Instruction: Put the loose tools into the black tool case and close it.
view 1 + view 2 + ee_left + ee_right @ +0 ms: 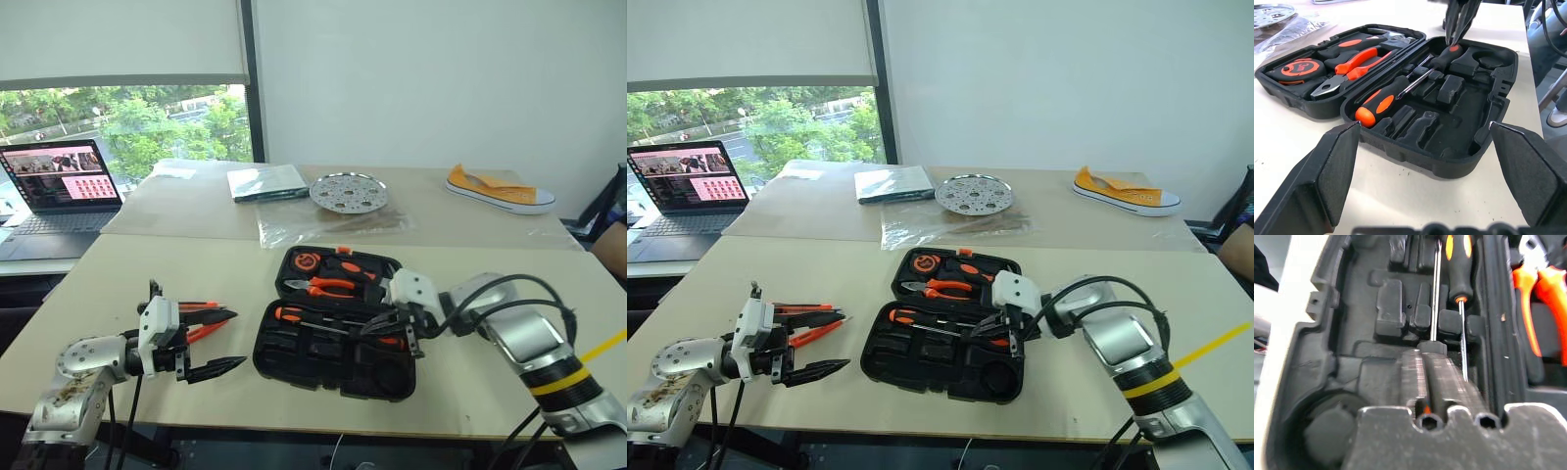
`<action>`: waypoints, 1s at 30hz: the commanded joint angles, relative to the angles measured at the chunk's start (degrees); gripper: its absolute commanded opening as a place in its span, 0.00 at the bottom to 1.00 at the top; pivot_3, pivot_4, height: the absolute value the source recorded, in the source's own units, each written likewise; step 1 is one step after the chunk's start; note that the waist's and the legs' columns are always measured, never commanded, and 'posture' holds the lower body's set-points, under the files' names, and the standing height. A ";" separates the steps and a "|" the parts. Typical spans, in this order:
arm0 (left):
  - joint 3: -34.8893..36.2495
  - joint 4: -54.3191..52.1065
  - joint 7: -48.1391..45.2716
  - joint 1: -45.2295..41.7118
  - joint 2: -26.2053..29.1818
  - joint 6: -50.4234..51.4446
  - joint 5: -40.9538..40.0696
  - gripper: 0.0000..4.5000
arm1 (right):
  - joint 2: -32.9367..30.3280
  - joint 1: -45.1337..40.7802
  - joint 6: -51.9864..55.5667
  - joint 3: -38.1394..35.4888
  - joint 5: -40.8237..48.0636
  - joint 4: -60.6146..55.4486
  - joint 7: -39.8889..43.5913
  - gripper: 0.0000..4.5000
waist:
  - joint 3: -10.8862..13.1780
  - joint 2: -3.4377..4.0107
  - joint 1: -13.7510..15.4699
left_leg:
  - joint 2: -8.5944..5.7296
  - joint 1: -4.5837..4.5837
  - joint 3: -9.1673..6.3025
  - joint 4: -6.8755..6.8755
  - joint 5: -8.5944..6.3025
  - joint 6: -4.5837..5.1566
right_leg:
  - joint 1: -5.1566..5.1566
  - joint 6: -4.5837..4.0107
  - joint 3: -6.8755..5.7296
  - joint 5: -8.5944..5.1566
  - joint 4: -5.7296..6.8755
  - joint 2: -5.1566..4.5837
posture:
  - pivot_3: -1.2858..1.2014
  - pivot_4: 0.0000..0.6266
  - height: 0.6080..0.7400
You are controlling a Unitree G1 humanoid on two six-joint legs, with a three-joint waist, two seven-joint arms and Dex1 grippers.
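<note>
The black tool case [294,367] lies open in the middle of the near table. Two black-and-orange screwdrivers rest in its near half: one [1378,100] towards my left, the other [1445,56] further right. My right gripper [368,328] hangs over that half, fingers [1459,19] shut, with the tips at the second screwdriver's handle and nothing seen between them. My left gripper [238,339] stands open left of the case, level with its near half. Just behind it, orange-and-black loose tools [199,323] lie on the table.
The case's far half holds orange-handled pliers [328,286] and a tape measure [306,260]. On the far table are a perforated metal disc [348,191] on plastic sheet, a wrapped book [266,182] and a yellow shoe [500,191]. A laptop [59,181] sits far left.
</note>
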 commanded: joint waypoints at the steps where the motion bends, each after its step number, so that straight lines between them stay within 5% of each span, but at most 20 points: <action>1: 0.63 -1.04 0.39 0.41 0.53 -0.82 0.05 1.00 | 1.25 -0.74 -2.47 0.65 -2.78 2.30 -2.44 0.01 | 0.00 0.00 0.07 | -0.01 -0.01 0.00 0.00 0.00 0.00 | 0.00 0.00 -0.01 0.00 -0.01 -0.01 | 0.52 0.24 1.00; 12: 3.32 -3.35 4.19 4.12 1.40 0.17 -0.14 1.00 | 3.69 -1.16 -0.28 4.06 -5.50 4.02 -2.52 0.01 | -0.04 -0.05 -0.27 | 0.05 0.25 0.03 0.00 0.04 -0.07 | 0.16 -0.05 0.06 -0.01 0.04 0.01 | 0.52 0.24 1.00; 17: 9.13 -3.25 7.71 9.30 1.11 -0.71 -0.75 1.00 | 4.78 2.01 -5.20 -5.47 2.03 0.04 -3.55 0.01 | -0.04 -0.06 -0.37 | 0.11 0.25 0.04 -0.04 0.06 -0.12 | 0.12 -0.16 0.06 0.01 0.06 0.02 | 0.52 0.24 1.00; 23: 21.51 2.04 10.88 20.40 0.97 -3.92 0.41 1.00 | 2.65 14.62 -4.47 -21.73 15.28 -8.91 -3.56 0.40 | -0.01 -0.02 0.10 | 0.11 0.11 0.04 -0.19 0.01 -0.14 | -0.03 -0.18 -0.04 -0.01 -0.01 0.02 | 0.52 0.24 1.00; 26: 28.29 9.21 11.74 27.00 1.21 -4.60 0.61 1.00 | 5.55 26.15 -13.83 -32.10 20.53 -10.36 -2.33 0.64 | -0.08 -0.13 0.34 | 0.12 0.17 0.01 -0.20 -0.10 -0.08 | 0.07 -0.14 -0.08 -0.05 -0.11 -0.03 | 0.52 0.24 1.00; 30: 29.94 8.81 12.01 28.70 1.55 -3.10 -1.20 1.00 | 8.55 36.12 -19.74 -36.43 22.13 -12.99 -3.12 0.97 | -0.04 -0.07 0.83 | 0.12 0.18 0.04 -0.19 -0.22 -0.06 | 0.08 -0.06 -0.05 -0.12 -0.12 -0.01 | 0.52 0.24 1.00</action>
